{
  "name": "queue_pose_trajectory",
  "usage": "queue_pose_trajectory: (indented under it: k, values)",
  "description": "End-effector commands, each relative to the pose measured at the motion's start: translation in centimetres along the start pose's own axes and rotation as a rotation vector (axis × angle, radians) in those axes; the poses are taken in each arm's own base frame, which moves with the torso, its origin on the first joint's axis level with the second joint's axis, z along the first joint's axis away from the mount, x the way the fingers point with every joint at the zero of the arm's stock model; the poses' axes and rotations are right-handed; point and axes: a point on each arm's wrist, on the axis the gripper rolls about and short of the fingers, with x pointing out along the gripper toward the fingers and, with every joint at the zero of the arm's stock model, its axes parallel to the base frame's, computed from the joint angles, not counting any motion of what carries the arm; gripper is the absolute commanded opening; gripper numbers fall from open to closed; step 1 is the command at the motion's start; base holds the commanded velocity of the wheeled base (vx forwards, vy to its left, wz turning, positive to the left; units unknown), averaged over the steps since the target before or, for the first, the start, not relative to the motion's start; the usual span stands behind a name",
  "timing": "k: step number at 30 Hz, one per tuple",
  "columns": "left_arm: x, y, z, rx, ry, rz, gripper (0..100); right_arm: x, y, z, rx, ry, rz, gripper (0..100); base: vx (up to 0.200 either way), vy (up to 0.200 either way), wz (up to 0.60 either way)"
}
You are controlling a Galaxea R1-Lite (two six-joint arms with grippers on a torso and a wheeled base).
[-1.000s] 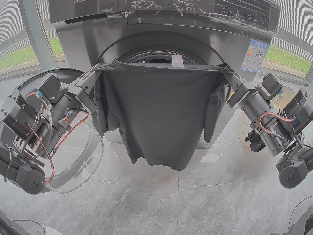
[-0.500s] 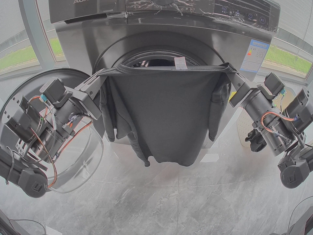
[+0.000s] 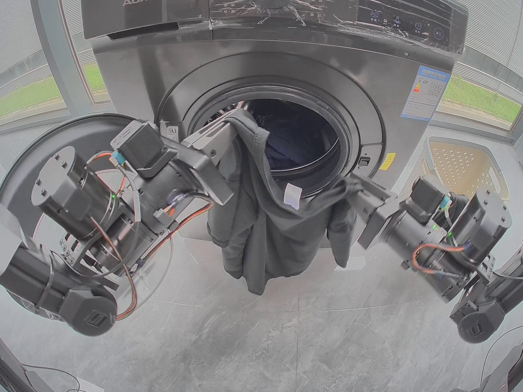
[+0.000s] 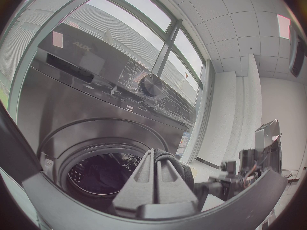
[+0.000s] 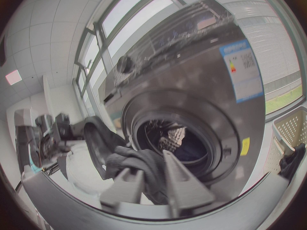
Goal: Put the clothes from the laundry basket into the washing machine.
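step in hand looks like feeding the dark shirt point(image 3: 272, 230) into the washing machine point(image 3: 136, 77). the shirt hangs in front of the machine's drum opening point(image 3: 318, 112): one corner is up at the opening's upper left rim, the other at its lower right rim. most of the cloth droops below the opening, white tag point(image 3: 292, 196) showing. to do it well: push both corners deep past the rim, lead with the higher left one, and raise the right so the sagging body clears the lower lip and doesn't snag on the seal or slide back out. dark clothes point(image 3: 294, 148) lie in the drum. left gripper point(image 3: 231, 122) is clenched on the shirt's edge, arm stretched up and forward to the opening's upper left, in front of the open door point(image 3: 65, 137). right gripper point(image 3: 353, 182) is opening and letting go of the cloth, arm lower, by the opening's bottom right. laundry basket point(image 3: 463, 164) sits right of the machine, a dark piece point(image 5: 291, 162) on its rim.
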Motion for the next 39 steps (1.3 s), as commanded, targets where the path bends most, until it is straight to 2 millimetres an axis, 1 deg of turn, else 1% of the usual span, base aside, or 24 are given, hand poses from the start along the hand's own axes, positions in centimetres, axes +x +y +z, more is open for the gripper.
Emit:
queue_pose_trajectory:
  k: [1,6,9,12,14,19,24,27,30,34,36,39]
  values:
    - [2.1,-0.3,-1.7,-0.016,-0.004,-0.018,0,-1.1,0.5,-4.6,-0.016,0.192,0.033,100,0.000,0.000,0.00]
    - [2.5,-0.2,-1.2,-0.018,-0.031,0.002,0,-2.9,0.0,-7.3,-0.018,0.334,0.059,100,0.000,0.000,0.00]
    - [2.5,-0.3,-1.4,-0.019,-0.025,0.002,0,-2.9,-0.6,-9.7,-0.020,0.417,0.036,100,0.000,0.000,0.00]
    - [2.6,-0.2,-1.4,-0.018,-0.027,0.006,0,-2.7,-0.8,-10.4,-0.019,0.432,0.030,100,0.000,0.000,0.00]
    - [2.5,-0.3,-1.4,-0.019,-0.027,0.006,0,-1.8,-0.7,-11.2,-0.020,0.430,0.030,100,0.000,0.000,0.00]
    - [2.4,-0.3,-1.3,-0.018,-0.025,0.003,0,0.6,-0.7,-12.2,-0.017,0.391,0.028,100,0.000,0.000,0.00]
    - [2.4,-0.9,-1.0,-0.024,-0.035,-0.011,0,3.1,-1.1,-13.7,-0.019,0.355,0.021,100,0.000,0.000,0.00]
    - [2.4,-1.1,-0.9,-0.027,-0.038,-0.016,0,4.2,-1.2,-14.5,-0.021,0.339,0.027,100,0.000,0.000,0.00]
    - [2.4,-1.1,-0.8,-0.027,-0.040,-0.016,0,4.9,-1.0,-14.6,-0.019,0.320,0.036,100,0.000,0.000,0.00]
    - [2.4,-1.1,-0.8,-0.027,-0.040,-0.016,0,5.1,-0.5,-14.5,-0.013,0.312,0.061,100,0.000,0.000,0.00]
    - [2.4,-1.1,-0.8,-0.027,-0.038,-0.016,0,5.1,-0.5,-14.5,-0.014,0.311,0.060,100,0.000,0.000,0.00]
    - [2.4,-1.1,-0.8,-0.025,-0.038,-0.016,0,5.8,-1.1,-14.7,-0.016,0.293,0.033,100,0.000,0.000,0.00]
